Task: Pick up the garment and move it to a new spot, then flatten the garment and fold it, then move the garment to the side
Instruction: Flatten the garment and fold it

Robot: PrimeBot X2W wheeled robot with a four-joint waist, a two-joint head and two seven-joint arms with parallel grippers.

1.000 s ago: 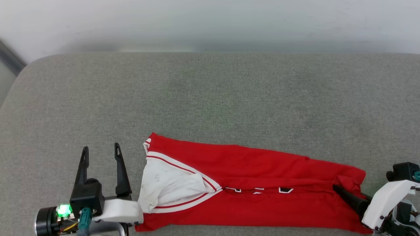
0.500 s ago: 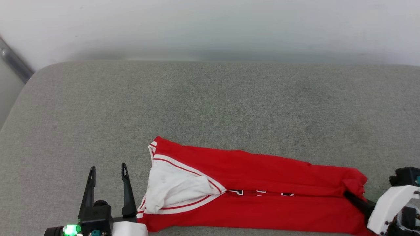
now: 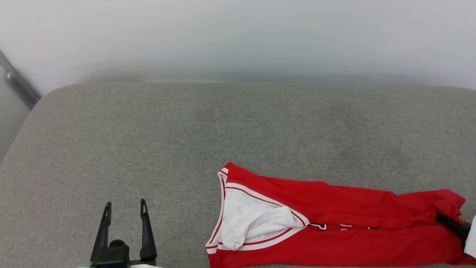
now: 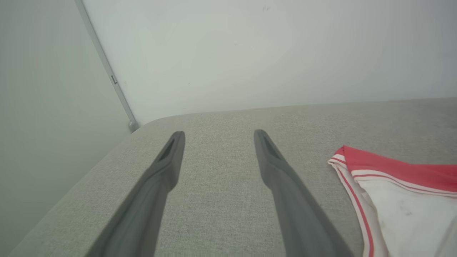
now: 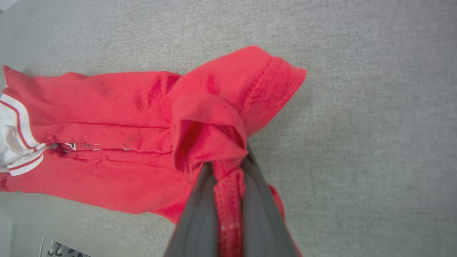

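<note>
With the right gripper's [image 5: 228, 165] fingers clamped on one bunched end of the garment [image 3: 334, 227] and the left gripper [image 3: 125, 203] spread empty, pulling could undo the fold.

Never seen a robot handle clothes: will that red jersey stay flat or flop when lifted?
Probably flops: the red jersey bunches where the right gripper pinches it. Likely light, lying in thin soft creases on the grey cushion. Pushed, it would probably wrinkle, not slide whole.
</note>
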